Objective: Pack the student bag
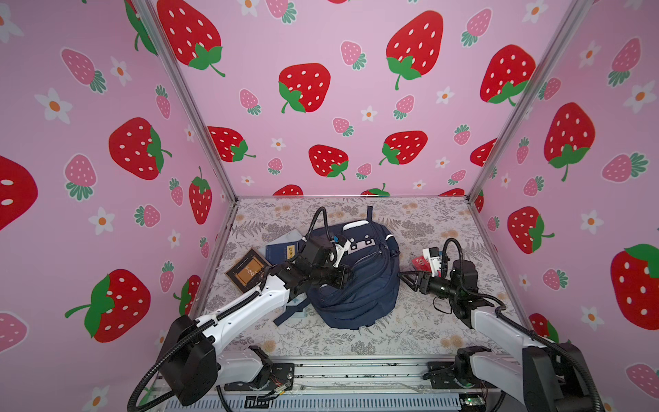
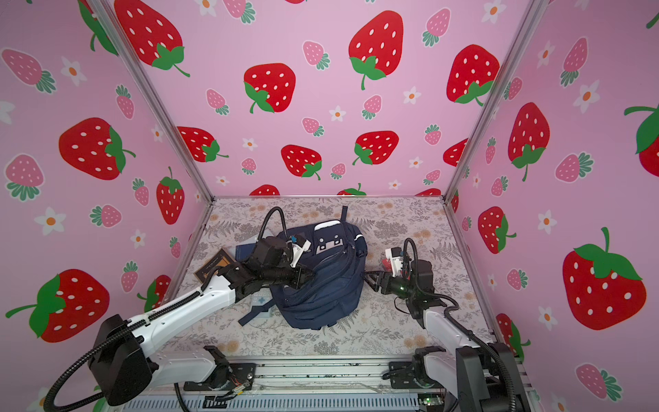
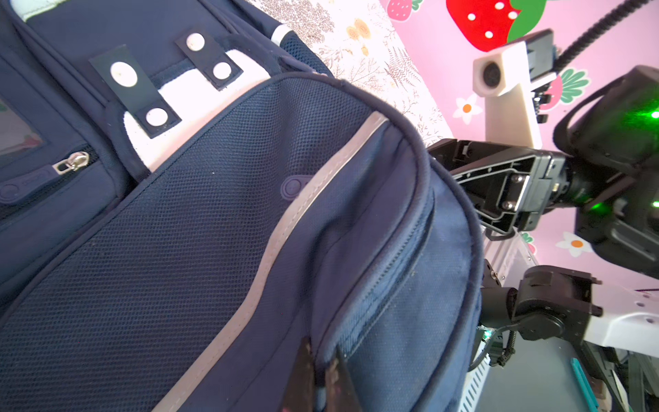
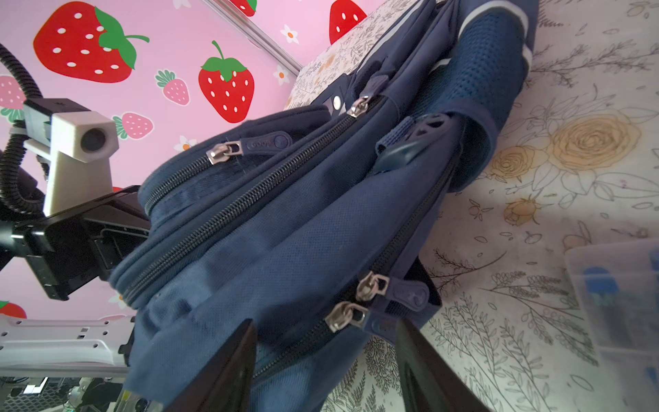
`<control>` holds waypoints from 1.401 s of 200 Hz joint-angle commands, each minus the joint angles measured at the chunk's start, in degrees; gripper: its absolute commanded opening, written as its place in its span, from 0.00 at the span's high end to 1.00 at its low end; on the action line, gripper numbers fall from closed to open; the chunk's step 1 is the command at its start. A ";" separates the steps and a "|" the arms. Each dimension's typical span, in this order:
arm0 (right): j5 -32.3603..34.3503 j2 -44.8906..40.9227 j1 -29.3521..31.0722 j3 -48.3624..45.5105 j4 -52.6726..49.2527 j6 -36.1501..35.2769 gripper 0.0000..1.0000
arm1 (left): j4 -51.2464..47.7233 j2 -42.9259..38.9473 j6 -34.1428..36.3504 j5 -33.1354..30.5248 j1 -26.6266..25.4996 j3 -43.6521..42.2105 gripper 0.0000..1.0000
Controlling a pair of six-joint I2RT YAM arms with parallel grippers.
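Note:
The student bag (image 1: 360, 285) (image 2: 321, 292), navy with silver stripes and a white face patch, lies in the middle of the floral table in both top views. My left gripper (image 1: 347, 276) (image 3: 321, 360) reaches over it from the left and is shut on a raised fold of its fabric (image 3: 322, 342) beside a zip. My right gripper (image 1: 403, 276) (image 4: 326, 323) stands open at the bag's right side. Two silver zipper pulls (image 4: 344, 317) lie between its fingers (image 4: 228, 367), untouched. The bag's zips (image 4: 249, 199) look closed.
A brown-and-black framed book (image 1: 248, 269) and a navy booklet (image 1: 281, 251) lie left of the bag. A pale blue box (image 2: 260, 301) sits under a bag strap. A red item (image 1: 419, 262) lies behind the right gripper, and a clear plastic box (image 4: 620, 296) is nearby. Pink walls close three sides.

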 commanded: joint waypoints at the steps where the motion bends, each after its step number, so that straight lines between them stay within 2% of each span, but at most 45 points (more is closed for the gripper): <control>1: -3.05 1.01 -0.35 -0.80 4.63 1.22 0.36 | 5.40 -3.46 -1.38 5.10 0.69 1.13 1.00; 75: -5.78 4.28 -0.36 -0.84 8.11 2.43 0.38 | 8.71 -4.41 -3.07 10.09 3.28 -0.45 1.00; 126: -7.58 4.59 -0.17 -1.88 11.42 4.55 0.46 | 9.81 -4.19 -4.38 9.77 4.50 -0.96 1.00; 135: -7.96 4.74 -0.01 -2.15 12.35 5.14 0.48 | 10.05 -4.19 -4.79 9.68 4.65 -0.98 1.00; 152: -8.32 4.83 0.51 -2.46 13.72 5.96 0.58 | 10.67 -4.19 -5.41 9.75 4.73 -1.19 1.00; 195: -6.99 5.27 1.69 -2.72 13.44 5.70 0.69 | 10.90 -4.19 -5.51 9.83 4.80 -1.55 1.00; 203: -6.89 5.50 1.88 -2.73 13.71 5.64 0.77 | 10.79 -4.27 -5.50 9.94 4.93 -1.62 1.00; 210: -6.76 5.91 2.17 -2.64 13.99 5.71 0.80 | 10.72 -4.32 -5.45 9.95 4.96 -1.72 1.00; 248: -5.69 7.38 2.81 -2.11 14.30 6.19 0.79 | 10.89 -4.54 -5.55 9.94 5.01 -2.20 1.00; 254: -5.38 7.45 2.92 -2.03 14.16 6.25 0.76 | 10.97 -4.46 -5.54 9.95 4.99 -2.19 1.00; 265: -5.02 7.68 2.89 -1.94 14.08 6.48 0.65 | 11.07 -4.46 -5.65 10.03 5.01 -2.16 1.00; 280: -4.92 8.20 3.07 -1.94 14.34 6.60 0.64 | 11.11 -4.53 -5.64 9.94 5.03 -2.24 1.00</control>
